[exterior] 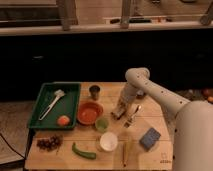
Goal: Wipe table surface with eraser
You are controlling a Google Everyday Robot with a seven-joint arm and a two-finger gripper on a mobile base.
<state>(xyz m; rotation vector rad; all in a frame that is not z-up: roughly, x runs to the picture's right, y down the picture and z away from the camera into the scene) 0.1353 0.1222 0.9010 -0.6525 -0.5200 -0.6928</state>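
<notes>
The table surface [150, 102] is a pale plank top that carries all the items. My gripper [119, 110] points down at the middle of the table, right of the red bowl [89, 113]. It is shut on the eraser [117, 114], a small dark block with a tan face, and holds it against the wood. The white arm [150, 90] reaches in from the right.
A green tray [70, 95] with a brush [52, 102] and an orange fruit [63, 120] is at the left. Nearby are a dark cup [95, 91], green bowl [102, 123], white bowl [108, 141], spoon [134, 115], blue pad [149, 138], grapes [47, 143] and a green vegetable [83, 151].
</notes>
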